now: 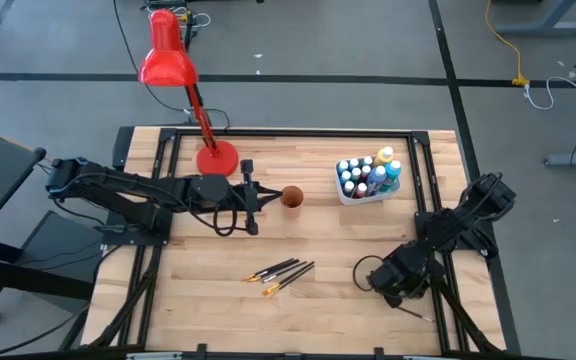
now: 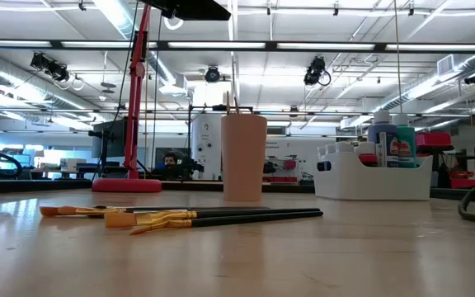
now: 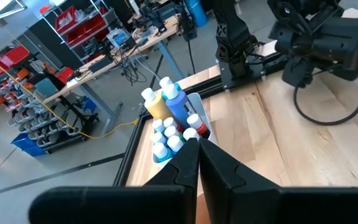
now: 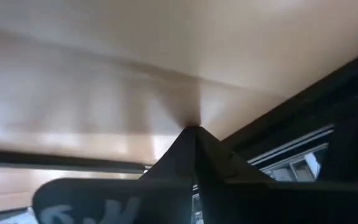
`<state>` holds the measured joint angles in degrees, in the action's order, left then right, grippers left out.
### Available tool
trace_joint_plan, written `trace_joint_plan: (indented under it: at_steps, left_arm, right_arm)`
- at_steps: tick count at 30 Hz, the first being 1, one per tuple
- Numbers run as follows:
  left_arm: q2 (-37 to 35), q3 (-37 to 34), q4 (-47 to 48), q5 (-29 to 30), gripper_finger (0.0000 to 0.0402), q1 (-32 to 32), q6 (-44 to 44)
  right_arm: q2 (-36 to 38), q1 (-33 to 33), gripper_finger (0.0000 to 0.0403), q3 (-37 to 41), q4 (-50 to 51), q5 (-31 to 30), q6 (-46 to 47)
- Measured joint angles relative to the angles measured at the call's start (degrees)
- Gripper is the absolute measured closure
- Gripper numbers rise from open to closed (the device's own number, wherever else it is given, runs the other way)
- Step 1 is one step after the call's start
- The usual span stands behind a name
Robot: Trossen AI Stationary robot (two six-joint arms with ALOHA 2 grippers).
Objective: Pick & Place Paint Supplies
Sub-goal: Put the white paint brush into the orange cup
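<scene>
Tipping of the orange cup [image 1: 292, 197] isn't risked now: the left gripper [image 1: 259, 196], pressed together, hangs well above its rim; the right gripper [image 4: 194, 134] is pressed together, empty, low by the table's [image 1: 328, 270] near-right edge.

Probably a robotics lab: exposed ceiling ducts [image 2: 23, 70], cluttered workbenches [image 3: 114, 53], red parts bins [image 3: 73, 25].

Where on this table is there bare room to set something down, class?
Bare wood lies between the paintbrushes and the orange cup, and left of the brushes. It is crowded around the white tub of paint bottles and the red lamp.
</scene>
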<state>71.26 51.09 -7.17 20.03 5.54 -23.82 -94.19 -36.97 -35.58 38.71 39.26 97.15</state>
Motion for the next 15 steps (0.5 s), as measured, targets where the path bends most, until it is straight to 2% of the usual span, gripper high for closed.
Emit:
trace_joint_plan:
  at_steps: [7, 11, 15]
  left_arm:
    - [0.00, 0.00, -0.10, -0.20, 0.0379, 0.00, -0.65]
    - [0.00, 0.00, -0.10, -0.19, 0.0379, -0.01, -0.56]
    - [0.00, 0.00, -0.14, -0.19, 0.0379, -0.02, 1.48]
  right_arm:
    - [0.02, 0.17, 0.0400, -3.28, 0.24, -4.30, -7.85]
    - [0.03, 0.76, 0.0401, -9.20, 6.47, -13.92, -14.88]
    - [1.93, 0.64, 0.0401, -19.03, 15.79, -24.17, -23.51]
